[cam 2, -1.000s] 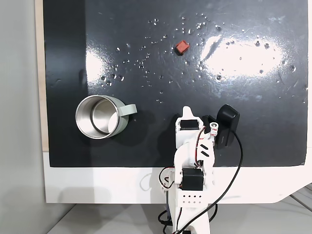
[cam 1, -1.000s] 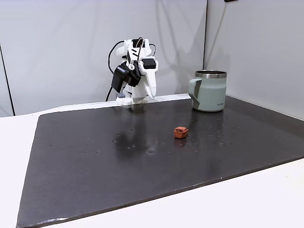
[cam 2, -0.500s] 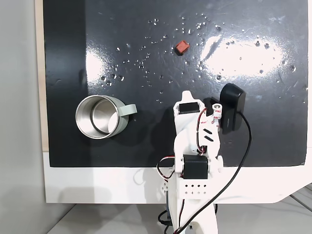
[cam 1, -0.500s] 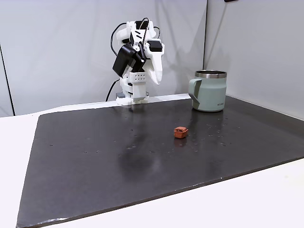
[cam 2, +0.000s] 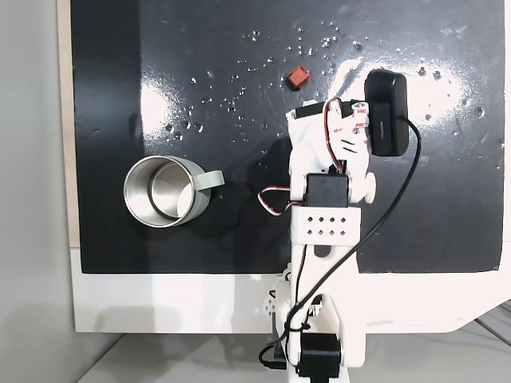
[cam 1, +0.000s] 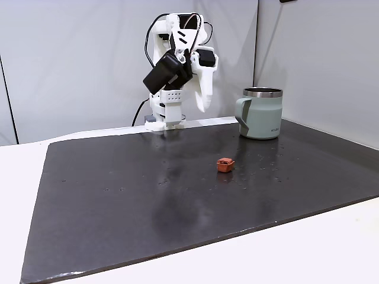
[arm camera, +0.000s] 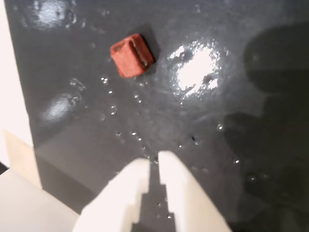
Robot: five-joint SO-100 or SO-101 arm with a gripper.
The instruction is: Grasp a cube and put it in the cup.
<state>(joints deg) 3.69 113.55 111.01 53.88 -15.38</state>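
The small reddish-brown cube (arm camera: 132, 54) lies on the dark mat, up and left of my fingertips in the wrist view. My gripper (arm camera: 153, 162) is shut, with only a thin slit between its white fingers and nothing held. In a fixed view the gripper (cam 1: 202, 107) hangs high above the mat, pointing down, behind and left of the cube (cam 1: 225, 164). The grey-green cup (cam 1: 260, 113) stands upright at the back right. From above, the gripper (cam 2: 306, 112) sits just below the cube (cam 2: 299, 76), and the cup (cam 2: 166, 191) shows its empty steel inside at the left.
A black mat (cam 1: 118, 195) with scattered water droplets covers most of the white table (cam 1: 331, 248). The arm's base (cam 1: 164, 121) stands at the mat's back edge. A black wrist camera (cam 2: 386, 112) rides beside the gripper. Grey walls close in behind.
The arm has unfolded from its tucked pose, rising and reaching forward over the mat toward the cube. Cube and cup have not moved.
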